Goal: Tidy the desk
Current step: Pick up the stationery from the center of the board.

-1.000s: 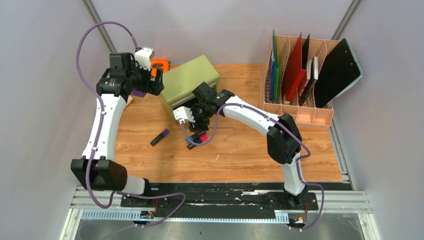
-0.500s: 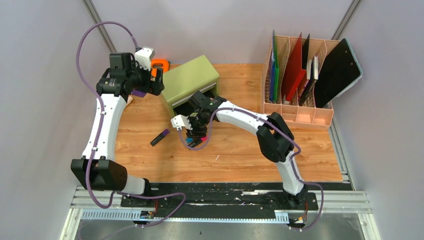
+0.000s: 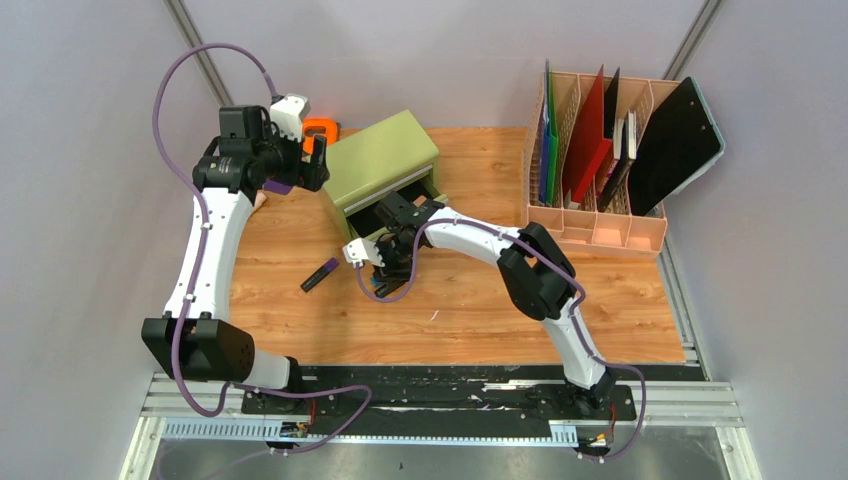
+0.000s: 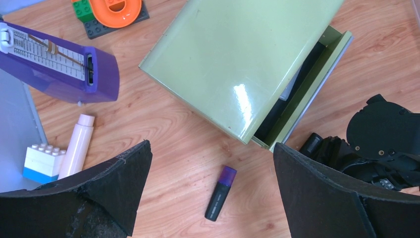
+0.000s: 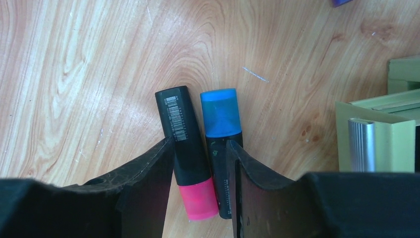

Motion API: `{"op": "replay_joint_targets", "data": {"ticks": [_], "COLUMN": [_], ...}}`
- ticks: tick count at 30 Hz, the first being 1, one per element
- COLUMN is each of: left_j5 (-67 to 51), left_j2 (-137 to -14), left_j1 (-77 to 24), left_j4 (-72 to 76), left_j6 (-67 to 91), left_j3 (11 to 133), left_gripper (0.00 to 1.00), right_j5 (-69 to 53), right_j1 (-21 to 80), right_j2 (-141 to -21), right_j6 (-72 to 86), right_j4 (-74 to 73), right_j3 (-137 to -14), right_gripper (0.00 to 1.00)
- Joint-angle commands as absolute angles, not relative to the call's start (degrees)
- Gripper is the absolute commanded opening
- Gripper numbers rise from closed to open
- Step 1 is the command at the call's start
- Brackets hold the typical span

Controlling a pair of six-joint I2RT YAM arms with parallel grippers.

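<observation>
The desk (image 3: 480, 300) is orange-brown wood grain. My right gripper (image 3: 385, 268) is low over it, its jaws closed in against a pink-capped highlighter (image 5: 184, 144) and a blue-capped highlighter (image 5: 221, 116) that lie side by side between them (image 5: 199, 143). A purple-capped highlighter (image 3: 320, 274) lies alone to the left, also in the left wrist view (image 4: 221, 193). My left gripper (image 3: 314, 160) hangs open and empty high above the desk's far left (image 4: 212, 145).
An olive-green drawer chest (image 3: 380, 160) has its drawer (image 4: 309, 84) pulled open beside my right wrist. A purple metronome (image 4: 59, 69), a white tube (image 4: 77, 146), toy bricks (image 4: 42, 161) and an orange piece (image 3: 320, 130) lie far left. A peach file organizer (image 3: 595, 225) stands far right.
My right gripper has moved from the drawer front down onto the pink and blue highlighters. The left arm has not moved.
</observation>
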State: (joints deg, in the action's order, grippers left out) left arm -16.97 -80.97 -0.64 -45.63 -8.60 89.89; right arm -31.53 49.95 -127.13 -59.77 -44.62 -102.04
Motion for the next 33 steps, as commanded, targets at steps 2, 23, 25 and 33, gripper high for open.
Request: {"op": "replay_joint_targets", "data": {"ticks": [2, 23, 25, 33], "left_j5": [-18.4, -18.5, -18.5, -18.6], "left_j2": [-78.7, -78.9, -78.9, -79.0], "left_j1": [-0.2, -0.2, -0.2, -0.2], "left_j4": [-44.9, -44.6, -44.6, -44.2], "left_j6": [-8.0, -8.5, -8.5, -8.3], "left_j3": [89.9, 89.5, 89.4, 88.9], "left_gripper": [1.0, 1.0, 1.0, 1.0], "right_j5": [-31.9, -29.5, -29.2, -25.0], "right_j1": [50.0, 49.6, 49.6, 49.4], "right_j2": [-128.1, -131.0, -131.0, -130.6], "right_j6": [-60.2, -62.1, -62.5, -65.0], "right_j4": [-42.7, -42.8, -42.9, -43.4], "right_j3": [-104.5, -105.5, -104.9, -101.4], "right_gripper": [0.43, 0.42, 0.42, 0.42]}}
